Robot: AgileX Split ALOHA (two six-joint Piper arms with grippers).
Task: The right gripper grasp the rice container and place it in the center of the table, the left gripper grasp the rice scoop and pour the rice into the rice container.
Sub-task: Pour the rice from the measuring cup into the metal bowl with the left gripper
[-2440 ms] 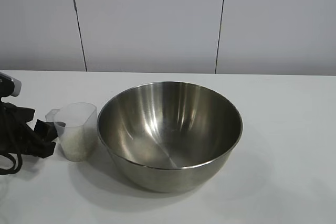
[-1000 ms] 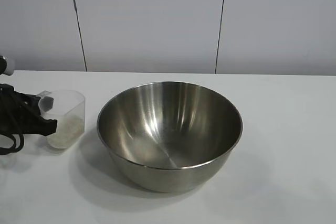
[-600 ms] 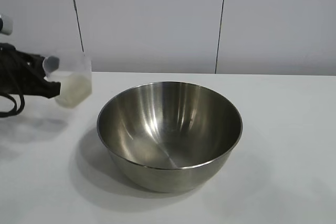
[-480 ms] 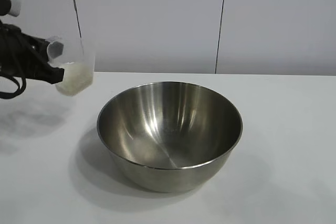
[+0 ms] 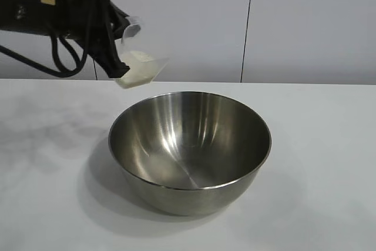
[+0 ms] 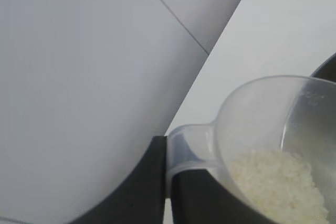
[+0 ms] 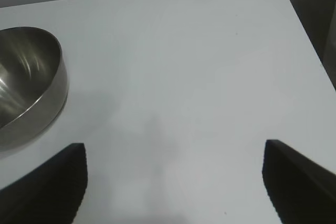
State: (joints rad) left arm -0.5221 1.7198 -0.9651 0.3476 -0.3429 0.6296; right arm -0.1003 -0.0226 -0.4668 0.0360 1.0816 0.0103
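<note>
From the exterior view we have the left gripper (image 5: pixel 113 57) raised above the surface (image 5: pixel 329 145), clamped on the handle tab of the rice scoop (image 5: pixel 138 69). The scoop is tilted, its mouth leaning toward the rice container (image 5: pixel 190 148), and it hangs just outside and above the container's far left rim. The rice (image 5: pixel 136 60) lies banked against the scoop's lower side; we see no grains in the container yet. The container sits near the middle of the surface, so that part of the task looks done.

In the left wrist view our two fingers (image 6: pixel 142 187) are pressed together on the scoop's tab, with the rice piled inside the cup and a dark sliver of the container's rim at the frame edge.

In the right wrist view the right gripper (image 7: pixel 173 182) has its fingers spread wide and holds nothing; it is parked over bare surface, well apart from the container, which shows only at the side.

To pour well, we judge that we should bring the scoop's lip over the container's hollow before tipping further, then roll slowly so the grains fall inside rather than over the rim.
</note>
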